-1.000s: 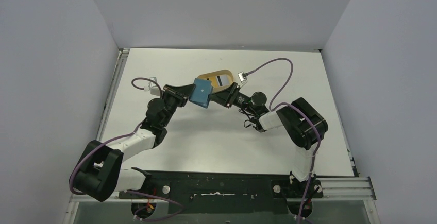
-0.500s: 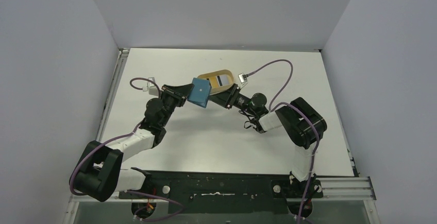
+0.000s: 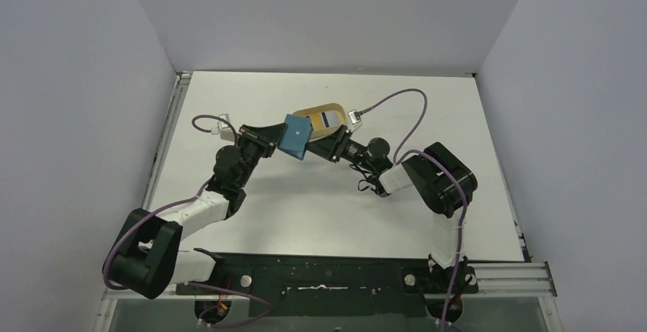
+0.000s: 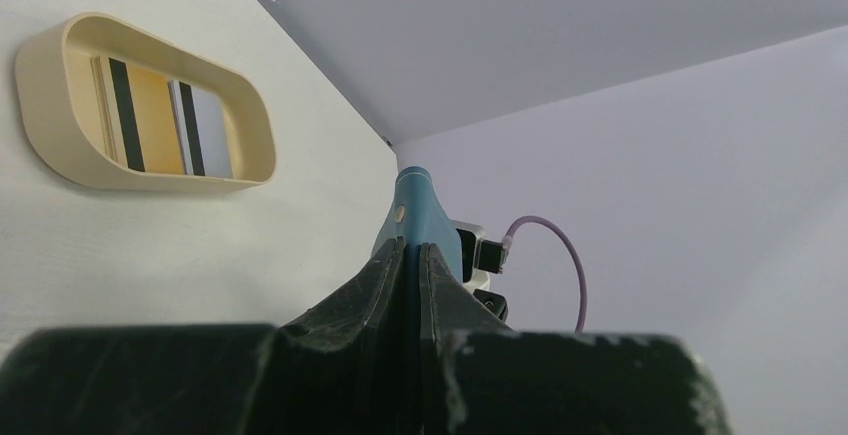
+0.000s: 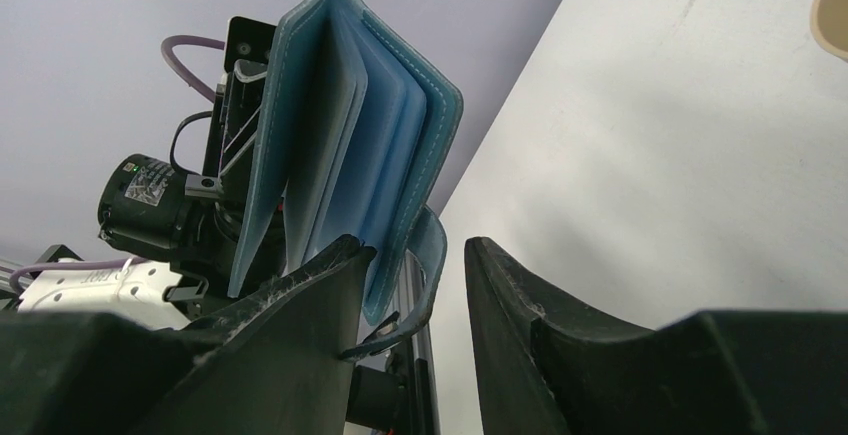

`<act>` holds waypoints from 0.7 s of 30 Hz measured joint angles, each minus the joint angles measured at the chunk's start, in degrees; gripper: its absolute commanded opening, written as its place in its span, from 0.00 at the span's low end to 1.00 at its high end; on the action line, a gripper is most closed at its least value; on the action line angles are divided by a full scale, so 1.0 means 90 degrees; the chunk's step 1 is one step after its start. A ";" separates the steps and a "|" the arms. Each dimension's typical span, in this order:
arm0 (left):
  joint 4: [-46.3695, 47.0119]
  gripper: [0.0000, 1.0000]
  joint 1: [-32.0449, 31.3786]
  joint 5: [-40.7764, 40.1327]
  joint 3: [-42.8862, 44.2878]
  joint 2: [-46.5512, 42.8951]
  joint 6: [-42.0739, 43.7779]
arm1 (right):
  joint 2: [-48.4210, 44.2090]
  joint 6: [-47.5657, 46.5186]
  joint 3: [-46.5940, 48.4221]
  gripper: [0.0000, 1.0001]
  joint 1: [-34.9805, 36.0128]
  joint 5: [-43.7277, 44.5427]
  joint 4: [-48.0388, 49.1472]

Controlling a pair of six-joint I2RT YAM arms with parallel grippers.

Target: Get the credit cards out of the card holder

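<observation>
Top view: the card holder [image 3: 296, 138] hangs between left gripper [image 3: 273, 138] and right gripper [image 3: 322, 144], beside the tan tray [image 3: 309, 110]. Left wrist: jaws clamped on its edge; two credit cards [image 4: 150, 115] lie in the tray. Right wrist: jaws apart astride the snap tab [image 5: 432, 255]; next, probably, close on the card holder.

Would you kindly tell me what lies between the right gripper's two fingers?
The card holder's lower edge and snap tab hang in the right gripper's open gap; the right wrist view shows it.

I see a tan oval tray [image 4: 40, 85] lying flat on the white desk [image 3: 252, 95], near the middle of its far edge, with grey walls [image 3: 320, 11] around.
</observation>
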 measured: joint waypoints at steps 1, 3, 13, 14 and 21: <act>0.0015 0.00 0.0000 0.0000 0.0000 0.0000 -0.0002 | 0.0002 0.0000 0.0022 0.42 0.0005 0.0000 0.0002; 0.0058 0.00 0.0000 0.0010 0.0000 0.0012 -0.0012 | 0.0005 0.0000 0.0068 0.42 0.0017 0.0002 0.0002; 0.0512 0.02 0.0049 0.0070 0.0000 0.0311 -0.0187 | 0.0219 0.0073 0.0381 0.00 0.0102 -0.0005 0.0092; 0.0624 0.14 0.0056 0.0109 0.0000 0.0389 -0.0216 | 0.0219 0.0136 0.0381 0.00 0.0100 0.0000 0.0049; 0.0957 0.97 0.0187 0.0767 0.0000 0.0901 -0.0369 | 0.0141 0.0124 0.0180 0.00 0.0058 -0.0175 0.0015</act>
